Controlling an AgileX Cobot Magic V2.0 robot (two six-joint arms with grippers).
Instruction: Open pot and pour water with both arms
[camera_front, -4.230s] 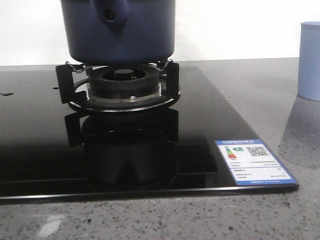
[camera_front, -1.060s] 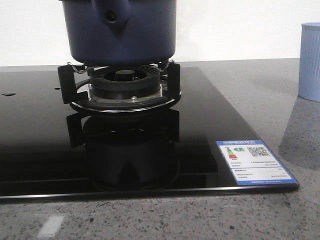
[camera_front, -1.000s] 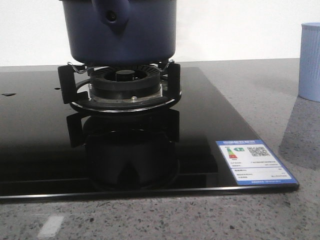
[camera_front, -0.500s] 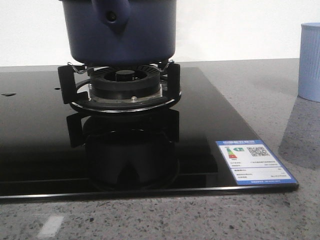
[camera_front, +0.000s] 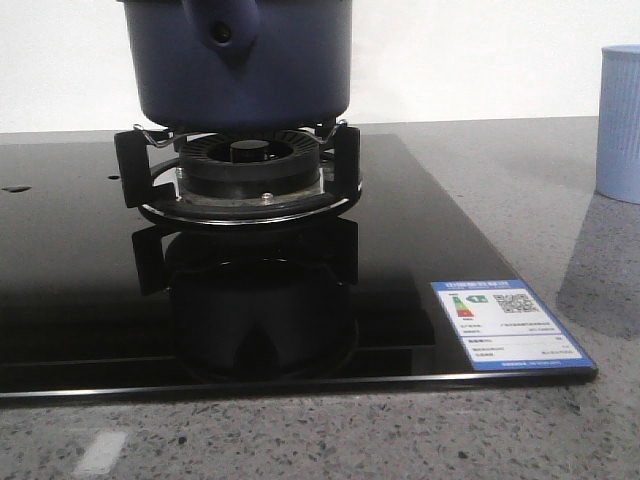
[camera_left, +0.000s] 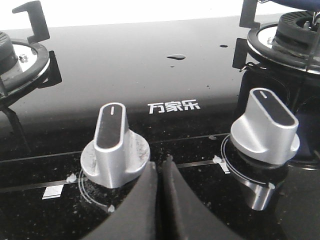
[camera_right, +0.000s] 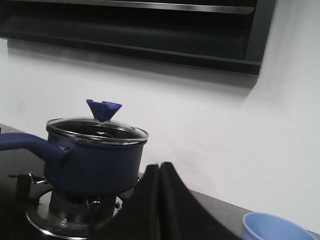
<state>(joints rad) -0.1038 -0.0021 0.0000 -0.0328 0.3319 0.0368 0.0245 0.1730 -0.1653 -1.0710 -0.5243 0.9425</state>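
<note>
The dark navy-blue pot (camera_front: 240, 65) sits on the gas burner (camera_front: 245, 170), its tab handle with a round hole (camera_front: 222, 30) facing me. In the right wrist view the pot (camera_right: 95, 160) has a glass lid (camera_right: 97, 129) with a blue knob (camera_right: 103, 109) and a long handle. My right gripper (camera_right: 160, 167) is shut and empty, beside the pot and apart from it. My left gripper (camera_left: 160, 162) is shut and empty, low over the stove's glass between two silver knobs. Neither gripper shows in the front view.
A black glass stove top (camera_front: 80, 280) carries an energy label (camera_front: 508, 325). A pale blue ribbed cup (camera_front: 620, 120) stands at the right on the grey counter, and also shows in the right wrist view (camera_right: 275, 227). Silver knobs (camera_left: 114, 147) (camera_left: 265, 127) flank the left gripper. A range hood (camera_right: 150, 30) hangs above.
</note>
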